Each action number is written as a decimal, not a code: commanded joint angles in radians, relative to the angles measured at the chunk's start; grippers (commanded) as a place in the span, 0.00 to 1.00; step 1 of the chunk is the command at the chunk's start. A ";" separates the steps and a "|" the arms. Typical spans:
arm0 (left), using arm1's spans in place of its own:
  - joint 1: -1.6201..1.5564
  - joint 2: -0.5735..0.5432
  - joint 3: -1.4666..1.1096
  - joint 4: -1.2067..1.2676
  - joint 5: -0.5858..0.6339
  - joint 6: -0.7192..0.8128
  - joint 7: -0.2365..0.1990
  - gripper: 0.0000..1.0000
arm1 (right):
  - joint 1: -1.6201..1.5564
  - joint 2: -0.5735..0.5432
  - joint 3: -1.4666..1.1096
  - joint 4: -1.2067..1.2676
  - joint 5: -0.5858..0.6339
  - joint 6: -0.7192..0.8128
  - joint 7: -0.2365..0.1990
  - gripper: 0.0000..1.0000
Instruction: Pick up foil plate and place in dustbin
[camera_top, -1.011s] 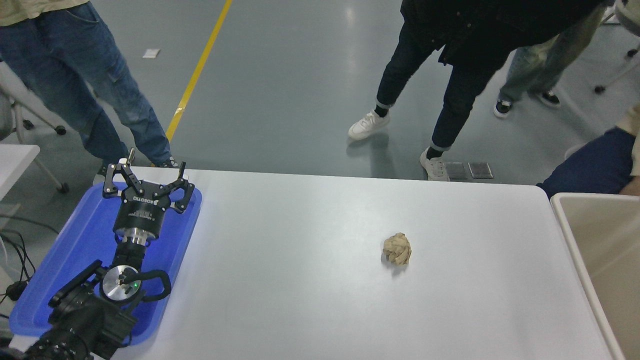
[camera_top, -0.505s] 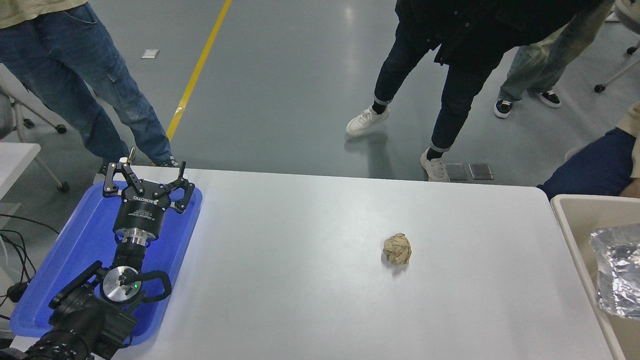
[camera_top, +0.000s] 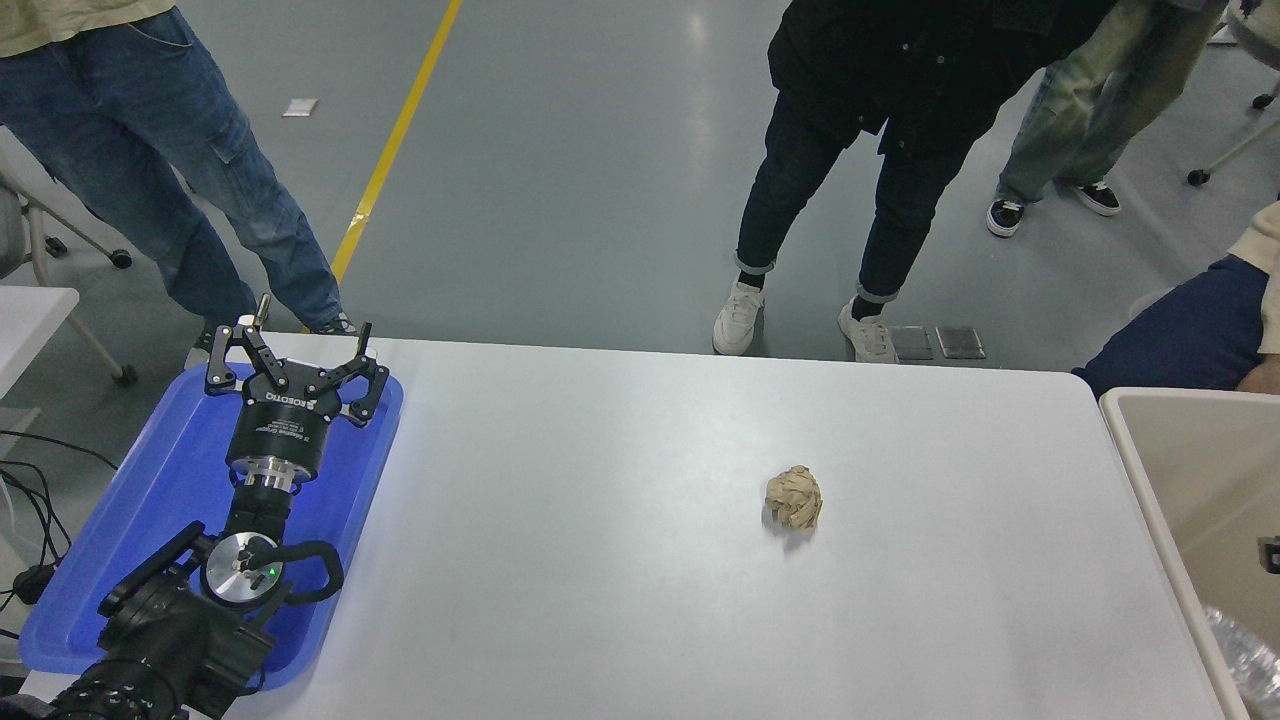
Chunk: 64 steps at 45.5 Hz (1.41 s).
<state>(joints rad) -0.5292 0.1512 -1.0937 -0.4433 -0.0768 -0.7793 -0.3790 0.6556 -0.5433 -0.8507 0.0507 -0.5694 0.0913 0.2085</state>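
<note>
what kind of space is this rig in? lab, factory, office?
Probably a robotics lab or workshop hall: glossy grey floor with a yellow line, a white table with a blue tray and dustbin, and people standing around.

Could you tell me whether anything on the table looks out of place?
One thing: a crumpled paper ball lies loose on the bare white table, apart from the blue tray and the dustbin. Nothing looks spilled or damaged.
</note>
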 joint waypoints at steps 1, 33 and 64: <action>0.000 0.001 0.000 0.000 0.000 0.000 0.000 1.00 | 0.045 0.005 0.048 0.041 0.022 0.004 0.003 1.00; 0.000 -0.001 0.000 0.000 0.002 0.000 0.005 1.00 | 0.854 -0.316 0.067 1.132 -0.104 0.242 -0.169 1.00; 0.000 -0.001 0.000 0.000 0.000 0.000 0.003 1.00 | 1.736 0.078 -0.372 1.508 0.285 0.663 -0.169 1.00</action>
<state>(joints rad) -0.5292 0.1508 -1.0937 -0.4433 -0.0751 -0.7793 -0.3743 2.1461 -0.6479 -1.1719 1.4835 -0.4943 0.5734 0.0431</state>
